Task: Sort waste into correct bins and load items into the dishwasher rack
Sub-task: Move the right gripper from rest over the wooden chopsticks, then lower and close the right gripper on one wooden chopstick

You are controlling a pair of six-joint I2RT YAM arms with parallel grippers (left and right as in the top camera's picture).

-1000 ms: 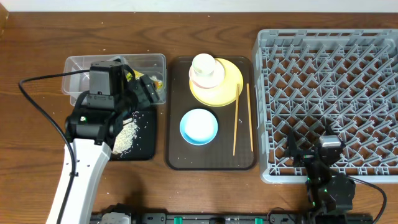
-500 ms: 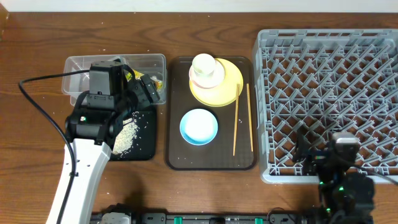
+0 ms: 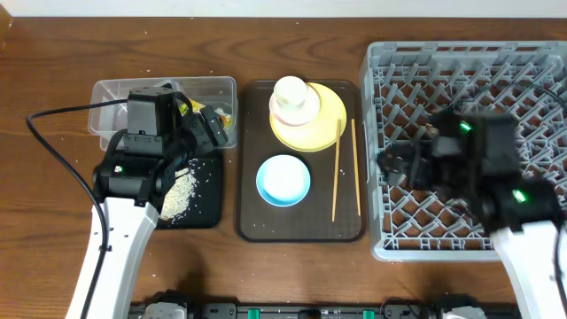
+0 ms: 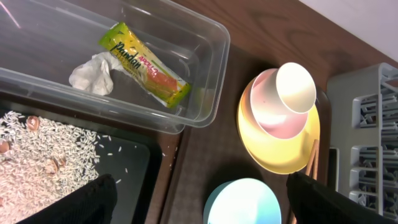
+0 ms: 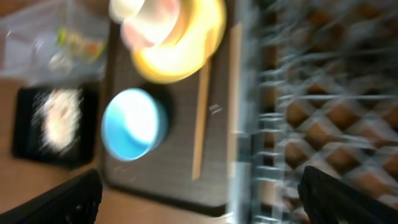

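Observation:
The clear tub [image 3: 133, 93] holds the green-and-yellow wrapper [image 4: 144, 65] and the white tissue [image 4: 93, 73]. Rice grains [image 3: 177, 195] lie in the black tray [image 3: 205, 208]. On the brown serving tray [image 3: 301, 226] stand the yellow plate [image 3: 330, 122] with the pink bowl [image 3: 297, 112] and white cup [image 3: 290, 91], the light blue bowl [image 3: 283, 180] and two chopsticks [image 3: 337, 173]. The grey rack [image 3: 496, 80] is at the right. My left gripper [image 3: 211, 128] is open and empty over the tub's right end. My right gripper [image 3: 400, 165] is open, empty and blurred over the rack's left edge.
The wooden table [image 3: 44, 195] shows bare wood to the left of the bins and along the front. The left arm's black cable [image 3: 53, 151] loops over that wood. The serving tray sits between the bins and the rack.
My right arm has swung up from the table's front edge to above the rack's left part, its camera now facing the serving tray. The left arm has not moved.

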